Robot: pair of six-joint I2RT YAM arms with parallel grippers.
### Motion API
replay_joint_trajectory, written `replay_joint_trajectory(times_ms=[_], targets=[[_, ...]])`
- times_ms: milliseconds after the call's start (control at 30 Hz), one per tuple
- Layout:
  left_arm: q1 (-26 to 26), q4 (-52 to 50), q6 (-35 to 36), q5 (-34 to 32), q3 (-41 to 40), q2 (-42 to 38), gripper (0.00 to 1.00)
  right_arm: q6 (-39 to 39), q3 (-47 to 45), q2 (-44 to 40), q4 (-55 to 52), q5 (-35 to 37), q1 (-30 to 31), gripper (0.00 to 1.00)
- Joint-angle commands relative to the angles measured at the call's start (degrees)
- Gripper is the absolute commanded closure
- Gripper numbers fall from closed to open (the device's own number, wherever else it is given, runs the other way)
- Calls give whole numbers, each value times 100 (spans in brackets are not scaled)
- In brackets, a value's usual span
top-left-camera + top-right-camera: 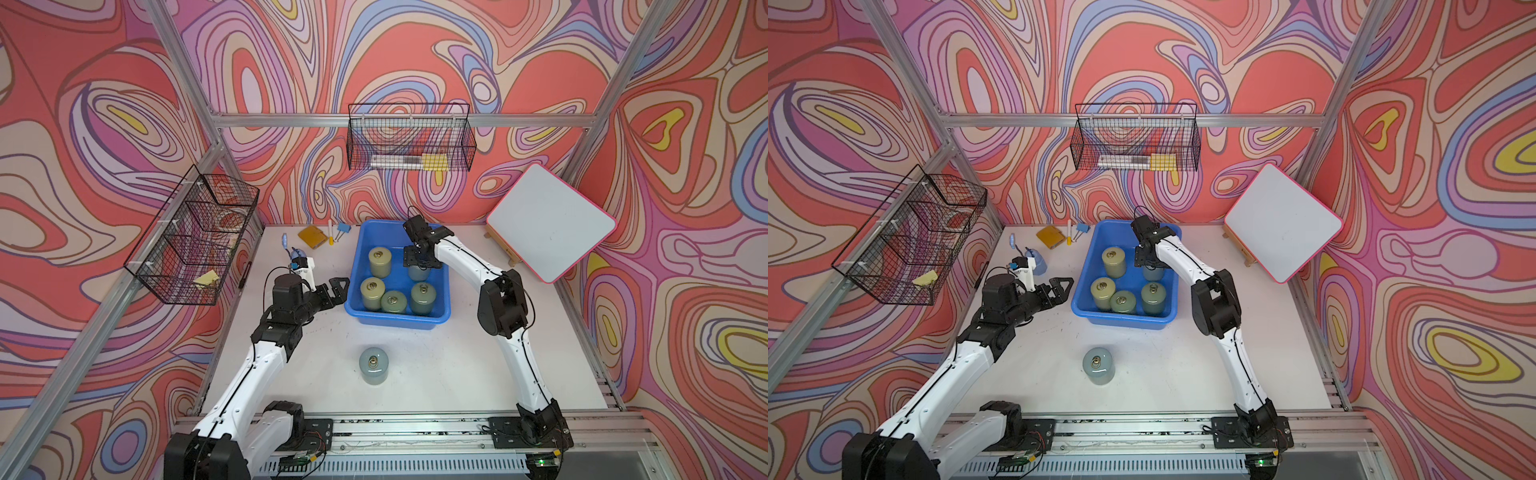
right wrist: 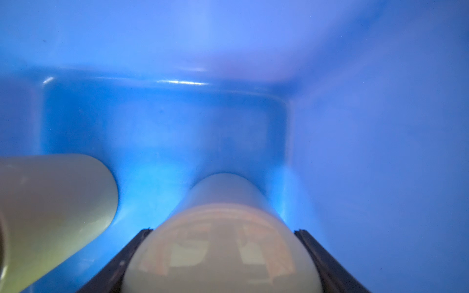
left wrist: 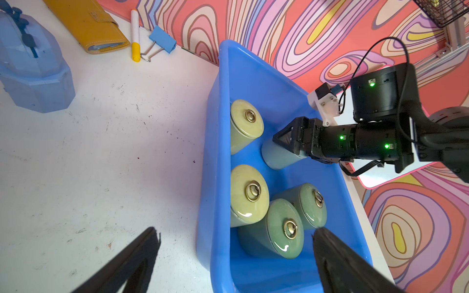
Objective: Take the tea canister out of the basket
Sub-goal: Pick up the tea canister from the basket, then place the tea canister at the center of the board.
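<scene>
The right claw point(image 1: 1151, 268) is clamped on a tea canister point(image 1: 1154, 275) inside the basket point(image 1: 1121, 322); left claw point(image 1: 1068, 289) gapes at its nine o'clock; second canister point(image 1: 1098, 365) stands on the bench point(image 1: 1183, 365) at six.

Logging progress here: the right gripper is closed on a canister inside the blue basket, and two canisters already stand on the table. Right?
Not quite: both top views show only a lone canister on the table. The right gripper is indeed closed on a blue-grey canister inside the blue basket.

tea canister point(image 1: 373, 365) x6 | basket point(image 1: 395, 321) x1 | wire basket point(image 1: 409, 137) x2 | whiteboard point(image 1: 548, 220) x1
</scene>
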Motion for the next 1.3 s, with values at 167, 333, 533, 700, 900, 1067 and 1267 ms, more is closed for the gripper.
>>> replay_joint_trajectory(times_ms=[167,333,533,700,900,1067,1267], targets=[[-17,79,60,-52,-61,-118,1,-155,130,-908,8,21,8,33],[-19,79,70,-92,-75,-141,1,-231,30,-1209,-83,14,131,33],[-13,88,87,-125,-108,-197,1,-308,-189,-1693,-215,90,339,33],[-17,91,101,-100,-112,-243,1,-320,-517,-2170,-249,111,514,33],[-18,56,179,-176,-124,-381,1,-325,-1028,-2691,-201,-10,731,33],[-18,72,191,-247,-188,-447,1,-281,-1462,-3132,-252,85,1063,33],[-18,69,217,-340,-241,-533,1,-124,-2111,-3798,-237,191,1541,33]])
